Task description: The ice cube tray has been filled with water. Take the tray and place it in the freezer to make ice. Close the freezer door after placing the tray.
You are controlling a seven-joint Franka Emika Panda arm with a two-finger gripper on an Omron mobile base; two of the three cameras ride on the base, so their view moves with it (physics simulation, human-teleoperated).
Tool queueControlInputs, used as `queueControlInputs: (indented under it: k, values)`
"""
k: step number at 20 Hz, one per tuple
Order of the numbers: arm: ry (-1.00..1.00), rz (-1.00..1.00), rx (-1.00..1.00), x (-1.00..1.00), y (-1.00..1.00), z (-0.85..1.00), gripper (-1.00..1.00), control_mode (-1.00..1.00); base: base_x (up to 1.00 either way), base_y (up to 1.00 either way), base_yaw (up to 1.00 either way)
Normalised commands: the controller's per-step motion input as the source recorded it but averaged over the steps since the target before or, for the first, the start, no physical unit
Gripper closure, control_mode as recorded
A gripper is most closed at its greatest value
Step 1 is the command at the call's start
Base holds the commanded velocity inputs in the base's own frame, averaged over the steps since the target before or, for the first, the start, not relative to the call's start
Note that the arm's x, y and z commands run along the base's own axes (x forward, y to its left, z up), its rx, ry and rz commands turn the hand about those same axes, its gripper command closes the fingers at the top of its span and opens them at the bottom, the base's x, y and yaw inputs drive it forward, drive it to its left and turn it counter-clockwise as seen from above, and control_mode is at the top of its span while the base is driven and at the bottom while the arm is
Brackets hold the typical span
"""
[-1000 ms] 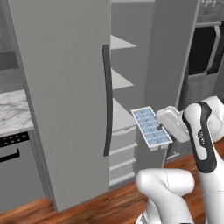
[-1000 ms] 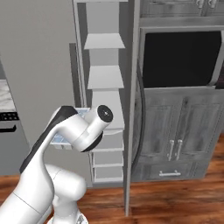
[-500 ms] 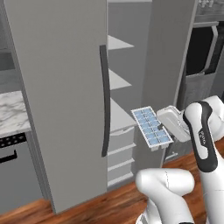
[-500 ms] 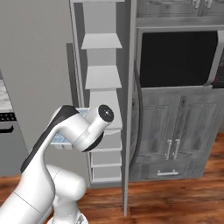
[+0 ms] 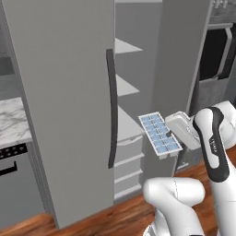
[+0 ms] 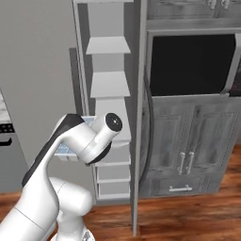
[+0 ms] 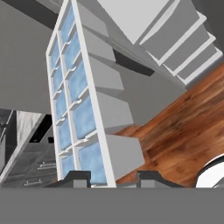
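Kitchen, freezer (image 5: 152, 69) compartment standing open with freezer door (image 6: 138, 117) swung aside: pincer (image 7: 109, 177) nipped narrow on long side of ice cube tray (image 5: 159, 134), carried near level so water (image 7: 78, 118) stays put, just short of white shelves (image 6: 109, 84).

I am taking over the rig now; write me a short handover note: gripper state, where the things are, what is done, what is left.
Gripper: shut on the ice cube tray, held in the air in front of the open freezer.
Water: in the cells.
Freezer door: open, to the right of the tray.
Done: tray picked up, brought to the freezer.
Left: set the tray on a shelf, release, close the door.
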Motion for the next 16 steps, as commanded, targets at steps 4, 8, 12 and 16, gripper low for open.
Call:
queueControlInputs:
  k: [4,8,12,16]
  values:
    - [0.00,0.00,0.00,0.00,0.00,0.00,1.00,1.00,0.57,0.00,-0.03]
    - [0.00,0.00,0.00,0.00,0.00,0.00,1.00,1.00,0.58,0.00,-0.03]
    - [0.00,0.00,0.00,0.00,0.00,0.00,1.00,1.00,0.41,0.00,-0.05]
    - [0.00,0.00,0.00,0.00,0.00,0.00,1.00,1.00,0.29,-0.07,-0.07]
